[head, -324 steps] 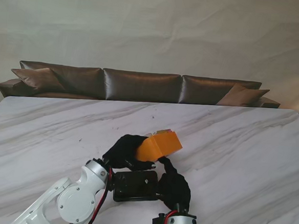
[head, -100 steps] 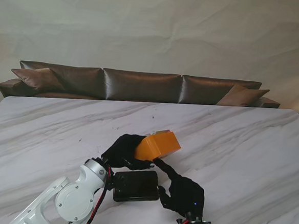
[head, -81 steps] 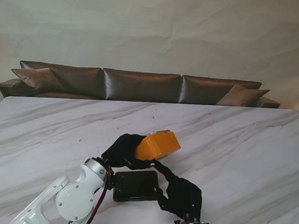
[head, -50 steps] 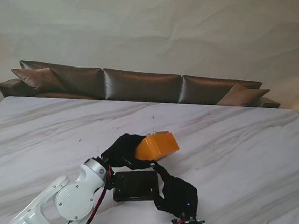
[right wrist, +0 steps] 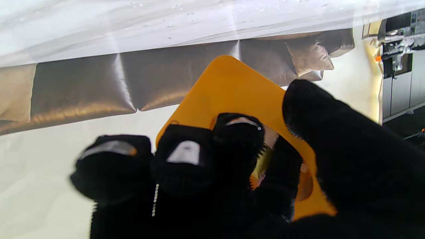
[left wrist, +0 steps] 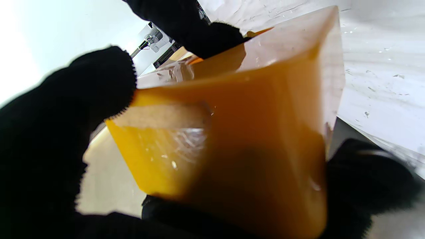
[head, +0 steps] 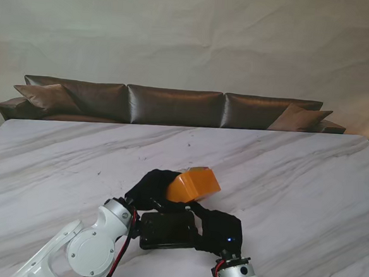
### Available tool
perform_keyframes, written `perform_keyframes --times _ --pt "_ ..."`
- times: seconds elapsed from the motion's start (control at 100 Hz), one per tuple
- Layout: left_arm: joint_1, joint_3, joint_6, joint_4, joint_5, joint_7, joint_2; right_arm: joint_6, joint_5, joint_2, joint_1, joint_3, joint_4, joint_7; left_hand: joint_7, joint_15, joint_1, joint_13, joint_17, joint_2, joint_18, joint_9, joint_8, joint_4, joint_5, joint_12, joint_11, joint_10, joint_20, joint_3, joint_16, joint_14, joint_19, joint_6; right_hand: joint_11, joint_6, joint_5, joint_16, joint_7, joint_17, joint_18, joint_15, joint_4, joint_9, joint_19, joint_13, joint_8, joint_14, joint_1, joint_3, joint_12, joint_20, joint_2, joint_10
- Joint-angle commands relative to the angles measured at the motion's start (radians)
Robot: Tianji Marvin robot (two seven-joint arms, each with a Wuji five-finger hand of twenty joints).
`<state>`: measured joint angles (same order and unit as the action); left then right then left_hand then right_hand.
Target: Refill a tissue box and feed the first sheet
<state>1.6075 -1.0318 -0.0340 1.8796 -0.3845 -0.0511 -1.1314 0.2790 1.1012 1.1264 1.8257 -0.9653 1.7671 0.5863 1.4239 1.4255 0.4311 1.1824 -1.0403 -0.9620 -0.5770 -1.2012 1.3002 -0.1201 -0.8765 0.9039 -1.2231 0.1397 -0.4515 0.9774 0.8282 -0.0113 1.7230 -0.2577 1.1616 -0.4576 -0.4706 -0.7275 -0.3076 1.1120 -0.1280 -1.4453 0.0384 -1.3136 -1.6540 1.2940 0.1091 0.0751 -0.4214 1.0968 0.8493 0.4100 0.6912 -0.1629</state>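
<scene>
The orange tissue box (head: 194,184) is held tilted and clear of the marble table (head: 308,185), near the middle of the edge nearest the robot, above a flat black tray-like object (head: 167,230) whose nature cannot be told. The main risk is judged to be a slip: the box is smooth and glossy, it is gripped from one end only by the left hand (head: 152,188), and any push from the other side could twist it out of that grip or tip it onto the table. A snagged or torn sheet is also thought possible if the slot is probed blindly. In the left wrist view the left hand's gloved fingers (left wrist: 99,79) are seen wrapped firmly round the box, closed on its walls. The right hand (head: 221,232) is partly curled, and in the right wrist view its fingertips (right wrist: 240,132) are pressed to the slotted face of the box, apparently at the oval opening, though whether a sheet is pinched there cannot be told. No loose tissue pack is made out.
</scene>
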Motion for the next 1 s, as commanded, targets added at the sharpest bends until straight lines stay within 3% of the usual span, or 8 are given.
perform_keyframes --times 0.0,0.38,0.68,0.86,0.99 --pt "0.006 -0.002 -0.003 0.027 0.002 0.014 -0.005 0.008 0.024 -0.011 0.006 -0.007 -0.015 -0.028 0.111 0.144 0.188 0.089 -0.018 0.2 0.368 -0.113 0.047 -0.161 -0.104 0.051 -0.153 0.019 0.011 0.193 0.046 0.019 0.104 -0.073 0.006 -0.025 -0.061 -0.017 -0.08 0.033 0.038 -0.084 -0.03 -0.055 -0.099 0.028 0.023 0.066 0.026 0.032 0.009 0.006 -0.02 -0.01" --pt "0.003 0.002 -0.001 0.024 0.001 0.01 -0.007 -0.004 0.099 -0.033 0.069 -0.115 0.015 -0.086 0.11 0.144 0.189 0.089 -0.018 0.2 0.368 -0.111 0.047 -0.161 -0.104 0.052 -0.153 0.018 0.011 0.192 0.046 0.019 0.104 -0.073 0.005 -0.035 -0.086 -0.02 -0.129 0.033 0.035 -0.086 -0.033 -0.061 -0.101 0.028 0.046 0.065 0.036 0.027 0.009 0.006 -0.031 -0.009" --pt "-0.013 0.01 -0.003 0.008 0.006 0.01 -0.008 -0.024 0.11 -0.033 0.117 -0.149 0.051 -0.065 0.11 0.144 0.188 0.089 -0.018 0.201 0.368 -0.111 0.048 -0.161 -0.104 0.052 -0.153 0.018 0.011 0.191 0.047 0.019 0.104 -0.073 0.004 -0.026 -0.046 -0.02 -0.12 0.033 0.035 -0.086 -0.032 -0.058 -0.1 0.028 0.044 0.065 0.042 0.023 0.009 0.006 -0.033 -0.01" --pt "-0.019 0.014 -0.002 0.006 0.009 0.01 -0.009 -0.041 0.12 -0.034 0.134 -0.139 0.071 -0.036 0.11 0.144 0.189 0.089 -0.018 0.201 0.368 -0.111 0.048 -0.162 -0.104 0.052 -0.153 0.018 0.011 0.191 0.047 0.019 0.104 -0.073 -0.003 0.008 0.105 -0.013 0.022 0.032 0.047 -0.069 -0.033 -0.025 -0.088 0.029 -0.026 0.073 0.046 0.007 0.012 -0.001 -0.024 -0.023" --pt "-0.019 0.016 0.001 0.007 0.011 0.012 -0.009 -0.035 0.117 -0.032 0.134 -0.13 0.083 -0.031 0.11 0.144 0.188 0.089 -0.018 0.201 0.368 -0.111 0.048 -0.162 -0.104 0.052 -0.153 0.018 0.011 0.191 0.047 0.019 0.104 -0.073 -0.029 0.127 0.139 -0.012 0.226 0.031 0.048 -0.067 -0.039 -0.007 -0.088 0.029 -0.114 0.076 0.044 -0.004 -0.024 -0.003 -0.006 -0.02"
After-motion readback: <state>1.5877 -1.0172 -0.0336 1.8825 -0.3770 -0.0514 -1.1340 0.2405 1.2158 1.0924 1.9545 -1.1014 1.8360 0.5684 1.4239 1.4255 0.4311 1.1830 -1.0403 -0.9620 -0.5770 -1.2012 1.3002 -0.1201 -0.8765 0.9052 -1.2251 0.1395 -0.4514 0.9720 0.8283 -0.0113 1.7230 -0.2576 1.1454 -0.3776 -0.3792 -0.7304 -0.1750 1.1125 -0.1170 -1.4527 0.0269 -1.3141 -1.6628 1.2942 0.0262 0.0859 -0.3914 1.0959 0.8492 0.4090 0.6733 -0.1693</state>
